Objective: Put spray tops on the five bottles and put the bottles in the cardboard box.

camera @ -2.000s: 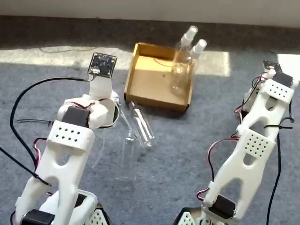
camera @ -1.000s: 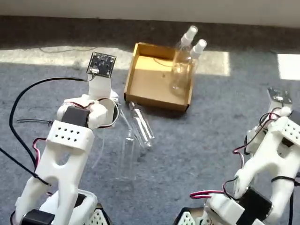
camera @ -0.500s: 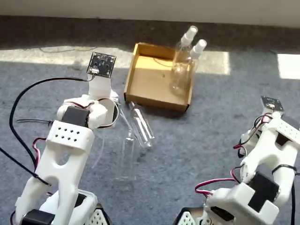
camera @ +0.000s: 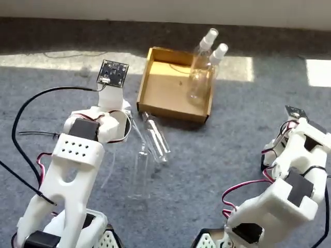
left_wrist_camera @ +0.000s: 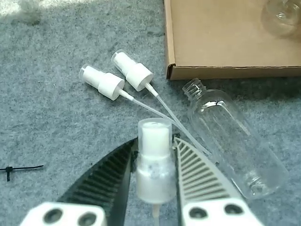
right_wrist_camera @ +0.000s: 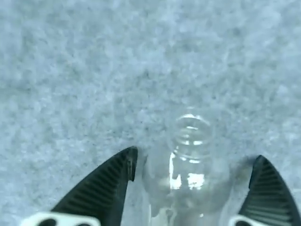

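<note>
High view: two capped bottles (camera: 199,77) stand in the box (camera: 146,85), with open carpet (camera: 217,150) around it. Left wrist view: our left gripper (left_wrist_camera: 155,141) is clamped on a top (left_wrist_camera: 154,162), light, slick plastic. A bare bottle (left_wrist_camera: 235,136) lies just ahead, near the box wall. Right wrist view: our right gripper (right_wrist_camera: 195,155) gapes wide with a bottle (right_wrist_camera: 188,181) between the jaws. It looks thin and slippery, so we'd grip mid-body.

High camera sat fixed above and behind my arms (camera: 77,155), faced down over carpet (camera: 217,150) toward the cardboard box (camera: 165,90), left wrist camera hung close, shared that box's corner and the lying bottle (camera: 155,137), right wrist camera even nearer, looked straight down.
</note>
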